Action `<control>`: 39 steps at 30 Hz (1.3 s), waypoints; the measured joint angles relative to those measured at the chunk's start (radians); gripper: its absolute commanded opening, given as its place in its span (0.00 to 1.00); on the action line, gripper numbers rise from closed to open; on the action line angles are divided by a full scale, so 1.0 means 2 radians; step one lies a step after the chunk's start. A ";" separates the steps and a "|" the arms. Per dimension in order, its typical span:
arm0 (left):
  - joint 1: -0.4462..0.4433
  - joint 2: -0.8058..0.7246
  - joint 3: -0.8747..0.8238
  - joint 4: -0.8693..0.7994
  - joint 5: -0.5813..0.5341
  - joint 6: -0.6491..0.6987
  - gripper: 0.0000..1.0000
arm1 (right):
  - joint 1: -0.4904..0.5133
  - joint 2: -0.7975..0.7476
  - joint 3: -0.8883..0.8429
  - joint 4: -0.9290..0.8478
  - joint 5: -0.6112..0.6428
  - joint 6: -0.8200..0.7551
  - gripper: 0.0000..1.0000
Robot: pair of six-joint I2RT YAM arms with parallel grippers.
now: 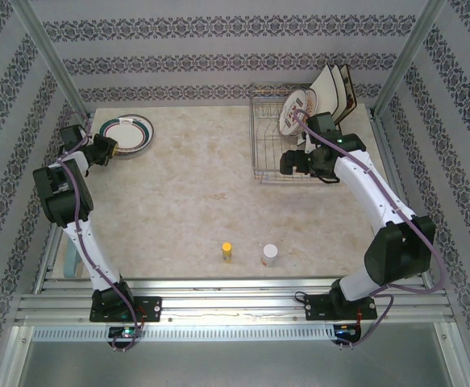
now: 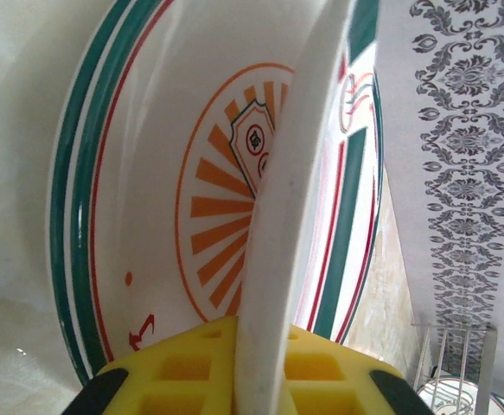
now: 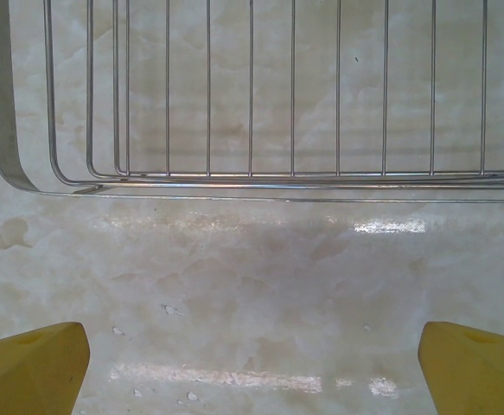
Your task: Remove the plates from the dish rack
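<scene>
Two round white plates with green and red rim bands lie stacked at the far left of the table (image 1: 128, 131). My left gripper (image 1: 107, 150) is at their near edge, its yellow pads shut on the upper plate's white rim (image 2: 286, 216). The lower plate (image 2: 165, 173) shows an orange sunburst centre. The silver wire dish rack (image 1: 265, 153) stands at the far right with a round plate (image 1: 293, 113) upright in it and square cream plates (image 1: 333, 89) behind. My right gripper (image 1: 293, 164) hovers open over the table at the rack's near edge (image 3: 252, 181), nothing between its fingers (image 3: 27, 367).
A small yellow bottle (image 1: 227, 251) and a white-capped bottle (image 1: 269, 255) stand near the table's front middle. Patterned walls and slanted metal posts (image 1: 49, 56) close in the sides and back.
</scene>
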 measured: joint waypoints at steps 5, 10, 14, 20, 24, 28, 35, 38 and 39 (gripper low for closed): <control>-0.003 0.000 0.032 -0.054 -0.014 0.040 0.25 | 0.000 0.000 0.000 0.000 0.000 0.000 0.98; -0.013 0.000 0.061 -0.120 -0.041 0.094 0.32 | 0.000 0.000 0.000 0.000 -0.002 0.000 0.98; -0.022 0.000 0.076 -0.167 -0.067 0.135 0.37 | 0.000 0.000 0.000 0.000 -0.002 0.000 0.98; -0.034 0.000 0.104 -0.240 -0.122 0.204 0.46 | 0.000 -0.001 0.000 0.000 -0.004 0.000 0.98; -0.044 0.000 0.111 -0.276 -0.154 0.240 0.51 | 0.000 -0.001 0.000 0.000 -0.004 0.000 0.98; -0.050 0.000 0.112 -0.301 -0.173 0.262 0.53 | 0.000 -0.005 0.000 0.000 -0.008 0.000 0.98; -0.053 0.000 0.127 -0.330 -0.193 0.292 0.71 | 0.000 -0.028 -0.001 0.000 -0.011 0.000 0.98; -0.055 -0.001 0.134 -0.343 -0.202 0.306 0.82 | 0.000 -0.035 -0.001 0.000 -0.011 0.000 0.98; -0.057 -0.003 0.134 -0.346 -0.206 0.311 0.86 | 0.000 -0.037 -0.001 0.000 -0.011 0.000 0.98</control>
